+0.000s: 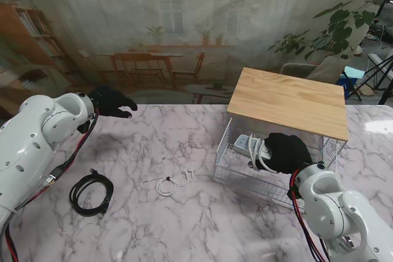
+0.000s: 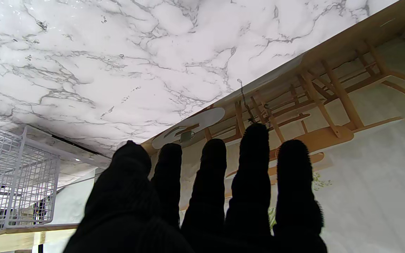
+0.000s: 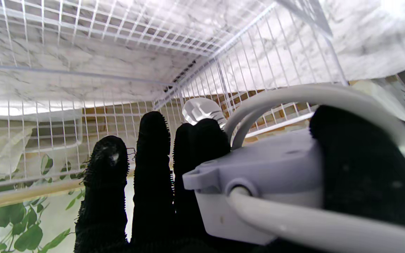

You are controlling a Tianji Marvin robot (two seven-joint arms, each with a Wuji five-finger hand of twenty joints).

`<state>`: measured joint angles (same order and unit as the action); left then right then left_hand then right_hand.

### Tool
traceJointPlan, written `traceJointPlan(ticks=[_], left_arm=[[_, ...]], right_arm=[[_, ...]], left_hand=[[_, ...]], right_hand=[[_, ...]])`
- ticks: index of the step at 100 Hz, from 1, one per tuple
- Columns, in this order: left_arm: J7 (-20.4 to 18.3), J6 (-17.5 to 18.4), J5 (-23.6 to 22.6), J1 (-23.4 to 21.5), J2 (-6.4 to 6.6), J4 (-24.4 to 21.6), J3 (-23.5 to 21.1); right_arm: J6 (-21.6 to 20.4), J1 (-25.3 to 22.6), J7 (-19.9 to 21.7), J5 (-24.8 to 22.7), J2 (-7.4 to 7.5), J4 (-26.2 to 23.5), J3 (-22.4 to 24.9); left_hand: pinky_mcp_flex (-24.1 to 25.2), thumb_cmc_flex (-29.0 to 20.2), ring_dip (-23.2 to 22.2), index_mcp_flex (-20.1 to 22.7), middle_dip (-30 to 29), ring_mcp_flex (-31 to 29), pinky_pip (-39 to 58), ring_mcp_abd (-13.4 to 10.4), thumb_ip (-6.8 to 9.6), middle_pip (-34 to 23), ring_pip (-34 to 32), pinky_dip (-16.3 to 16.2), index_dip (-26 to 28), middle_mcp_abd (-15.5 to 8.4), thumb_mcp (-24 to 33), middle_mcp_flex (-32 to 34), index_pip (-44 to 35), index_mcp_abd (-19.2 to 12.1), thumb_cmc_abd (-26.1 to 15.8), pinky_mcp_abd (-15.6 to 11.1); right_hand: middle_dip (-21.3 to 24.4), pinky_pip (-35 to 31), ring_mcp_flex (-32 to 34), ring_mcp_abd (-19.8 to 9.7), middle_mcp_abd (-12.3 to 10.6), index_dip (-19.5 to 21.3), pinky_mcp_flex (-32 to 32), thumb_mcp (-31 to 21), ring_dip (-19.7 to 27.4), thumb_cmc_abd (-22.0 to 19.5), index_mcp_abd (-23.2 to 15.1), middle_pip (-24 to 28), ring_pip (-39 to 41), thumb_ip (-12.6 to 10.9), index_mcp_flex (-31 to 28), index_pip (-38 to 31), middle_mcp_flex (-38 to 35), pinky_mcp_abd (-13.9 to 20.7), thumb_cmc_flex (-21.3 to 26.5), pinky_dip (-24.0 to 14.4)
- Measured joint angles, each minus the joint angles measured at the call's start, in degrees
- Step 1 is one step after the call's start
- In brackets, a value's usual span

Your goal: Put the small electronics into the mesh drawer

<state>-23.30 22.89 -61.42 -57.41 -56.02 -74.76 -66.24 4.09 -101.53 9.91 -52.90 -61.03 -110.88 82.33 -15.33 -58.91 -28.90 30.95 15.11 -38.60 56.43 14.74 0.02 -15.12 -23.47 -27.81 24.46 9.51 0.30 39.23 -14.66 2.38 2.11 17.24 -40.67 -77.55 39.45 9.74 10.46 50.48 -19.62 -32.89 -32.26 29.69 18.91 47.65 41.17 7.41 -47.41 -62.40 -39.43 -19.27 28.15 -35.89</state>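
Right hand [image 1: 286, 153] grips the white power strip inside the mesh drawer [image 1: 228, 162], its long axis running left-right; left hand [image 1: 110, 101] hovers empty, fingers spread

Left arm enters from the near-left corner and bends back toward the table's [image 1: 153, 213] far-left edge. Left hand [image 1: 110, 102] hovers over that edge, holds nothing, palm down, black-gloved fingers [image 2: 255, 158] straight and slightly spread.

Right arm comes up from the near-right corner, white wrist housing just short of the mesh drawer [image 1: 233, 164]. Right hand [image 1: 285, 151] sits inside the drawer, thumb [image 3: 357, 158] and fingers [image 3: 202, 140] closed around a white power strip [image 3: 269, 168] with its cable looping over the thumb. The other fingers point straight ahead toward the drawer's mesh wall.
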Motion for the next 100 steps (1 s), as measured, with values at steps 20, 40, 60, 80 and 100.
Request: traceJointPlan(ticks=[20,40,60,80,100], left_arm=[[-0.7,0.3,0.0,0.3,0.0,0.0,0.2],[1.0,0.9,-1.8,0.2,0.01,0.1,0.1],[1.1,0.9,-1.9,-0.3,0.01,0.1,-0.4],[1.9,1.0,-1.9,-0.9,0.02,0.1,-0.8],[2.9,1.4,-2.0,-1.5,0.01,0.1,-1.6]], right_arm=[[1.1,3.4,1.4,-1.0,0.55,3.8,-2.8],[1.9,8.2,2.3,-3.1,0.83,8.4,-5.9],[1.4,13.6,2.8,-3.0,1.14,14.0,-9.1],[-0.2,17.5,0.7,-6.7,1.24,19.1,-11.9],[-1.7,20.0,-2.1,-7.2,1.44,22.8,-13.8]], left_hand=[[0.0,0.0,0.0,0.0,0.0,0.0,0.0,0.0,0.0,0.0,0.0,0.0,0.4,0.0,-0.1,0.0,0.0,0.0,-1.2,0.0],[4.0,0.0,1.0,2.3,0.3,7.3,-1.7,-1.3,0.0,1.6,2.3,0.1,2.4,-0.6,-0.1,-5.4,-0.9,0.0,-1.5,-2.1],[5.3,0.0,1.5,2.3,0.3,9.2,-2.3,-1.4,0.0,1.6,2.6,0.2,3.4,-0.6,-0.1,-9.4,-1.6,0.1,-1.5,-2.2],[5.5,0.2,1.5,-1.5,0.2,9.3,-2.3,-1.4,0.0,2.1,2.6,0.2,2.1,-0.6,-0.2,-10.8,0.8,1.4,-2.3,-2.2],[5.6,2.2,1.5,-2.3,0.2,9.8,-2.3,-1.4,0.0,2.1,2.6,0.2,-0.2,-0.6,-0.4,-10.8,2.3,1.7,-2.9,-2.3]], right_hand=[[0.0,0.0,0.0,0.0,-0.2,0.0,0.0,0.0,0.0,0.0,0.0,0.0,0.0,0.0,0.1,0.0,0.5,0.1,0.0,0.0],[0.0,0.0,0.0,0.0,-0.2,0.0,0.0,0.0,0.0,0.0,0.0,0.0,0.0,0.3,0.1,0.0,0.5,0.8,0.0,0.0],[0.4,1.1,0.0,0.0,-0.5,-0.1,0.1,0.0,0.0,0.0,0.0,0.1,0.0,0.3,0.9,0.0,1.2,1.3,0.2,0.2],[0.6,2.9,-0.1,-0.6,-1.3,-0.6,0.8,0.0,0.2,-0.1,-0.7,0.1,0.0,0.5,1.6,0.0,1.9,1.4,0.2,1.0],[0.7,3.7,-0.3,-1.1,-1.8,-0.7,0.9,0.0,0.7,-0.6,-1.2,0.1,0.0,1.0,2.7,0.0,2.7,1.5,0.2,1.4]])
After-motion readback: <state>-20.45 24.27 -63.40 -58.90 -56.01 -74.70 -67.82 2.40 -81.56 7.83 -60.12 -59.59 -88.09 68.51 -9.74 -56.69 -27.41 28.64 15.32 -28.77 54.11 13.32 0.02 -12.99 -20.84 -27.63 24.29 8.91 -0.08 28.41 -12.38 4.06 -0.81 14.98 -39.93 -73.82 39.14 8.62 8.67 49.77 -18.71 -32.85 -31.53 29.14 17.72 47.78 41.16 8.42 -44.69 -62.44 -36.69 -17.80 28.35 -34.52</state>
